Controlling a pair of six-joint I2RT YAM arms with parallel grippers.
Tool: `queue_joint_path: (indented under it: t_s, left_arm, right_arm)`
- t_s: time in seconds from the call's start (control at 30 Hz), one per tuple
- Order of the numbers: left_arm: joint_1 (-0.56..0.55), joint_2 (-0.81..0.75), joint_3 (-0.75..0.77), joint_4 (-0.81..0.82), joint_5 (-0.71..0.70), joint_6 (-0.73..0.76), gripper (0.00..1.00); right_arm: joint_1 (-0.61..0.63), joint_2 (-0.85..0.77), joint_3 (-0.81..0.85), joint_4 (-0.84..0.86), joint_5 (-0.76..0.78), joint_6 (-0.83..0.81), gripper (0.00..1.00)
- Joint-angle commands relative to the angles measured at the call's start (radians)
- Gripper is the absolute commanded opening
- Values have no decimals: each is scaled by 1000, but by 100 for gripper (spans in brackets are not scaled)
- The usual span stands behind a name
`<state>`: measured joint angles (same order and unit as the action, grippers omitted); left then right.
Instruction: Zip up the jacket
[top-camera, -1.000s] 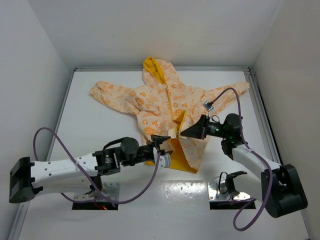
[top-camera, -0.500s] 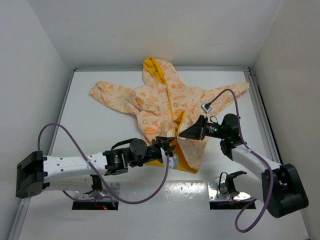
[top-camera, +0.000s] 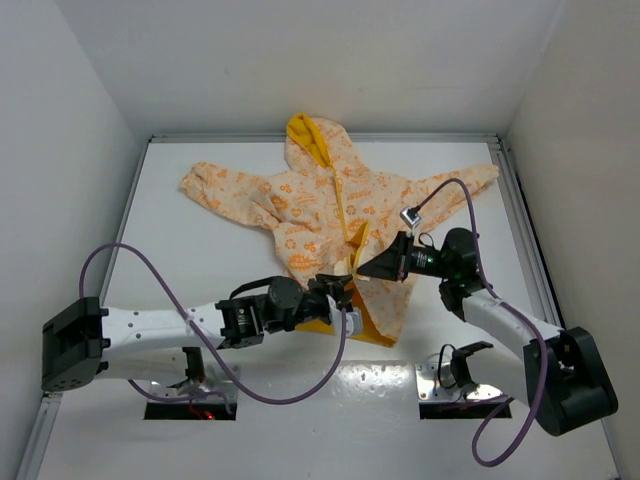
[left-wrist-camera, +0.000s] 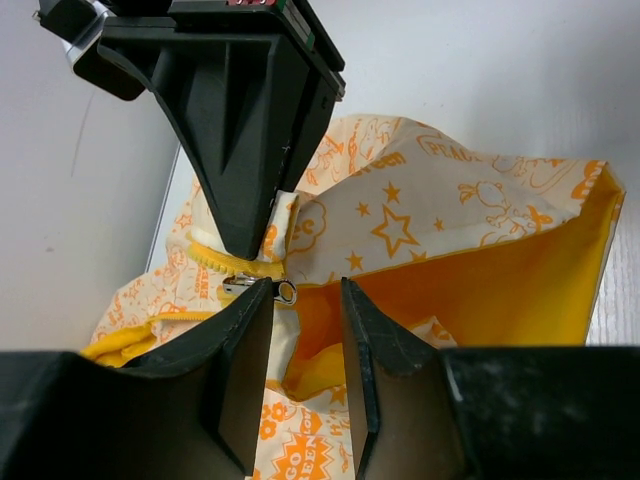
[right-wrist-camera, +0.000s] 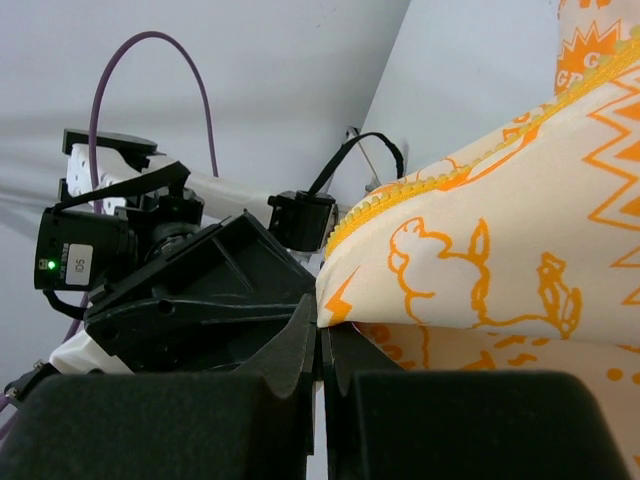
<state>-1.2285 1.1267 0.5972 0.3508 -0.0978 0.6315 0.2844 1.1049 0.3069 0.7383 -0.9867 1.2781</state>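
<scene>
Nearest the arm bases, my left gripper (left-wrist-camera: 305, 290) reaches in from the left over the lower front of the jacket (top-camera: 320, 205), its fingers (left-wrist-camera: 245, 370) part-way open with nothing clamped between them. Through the gap I see the yellow lining (left-wrist-camera: 480, 290) of a front panel that is folded open. The metal zipper pull (left-wrist-camera: 258, 287) lies right at the tip of one finger; I cannot tell whether they touch.

Just beyond it, my right gripper (top-camera: 365, 268) comes in from the right. Its fingers are fully closed on the jacket's patterned front edge beside the yellow zipper teeth (right-wrist-camera: 400, 195). The two grippers' tips stand close together over the open part of the zipper.

Only the left wrist view shows the pull and the gap between my left fingers. Only the right wrist view shows fabric pinched in the closed right fingers, with the left gripper's black body and a purple cable (right-wrist-camera: 110, 80) behind. Only the overhead view shows the whole garment lying flat on the white table (top-camera: 200, 250). Its hem is toward the arms, its sleeves (top-camera: 225, 185) are spread to both sides, and its hood (top-camera: 305, 135) is at the far end.
</scene>
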Motion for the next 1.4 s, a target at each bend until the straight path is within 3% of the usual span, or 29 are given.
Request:
queue_joint_path:
  t_s: [0.0,0.5,1.37]
  left_arm:
    - [21,10,29,54,9,4,38]
    - [31,10,29,116,-77,-7,36]
    - [49,-67,47,40,-48,-7,34]
  right_arm:
    - [12,-14,32,36,2,12,0]
    - [16,-19,9,47,2,9,0]
    - [24,-24,-5,87,-9,-37,0]
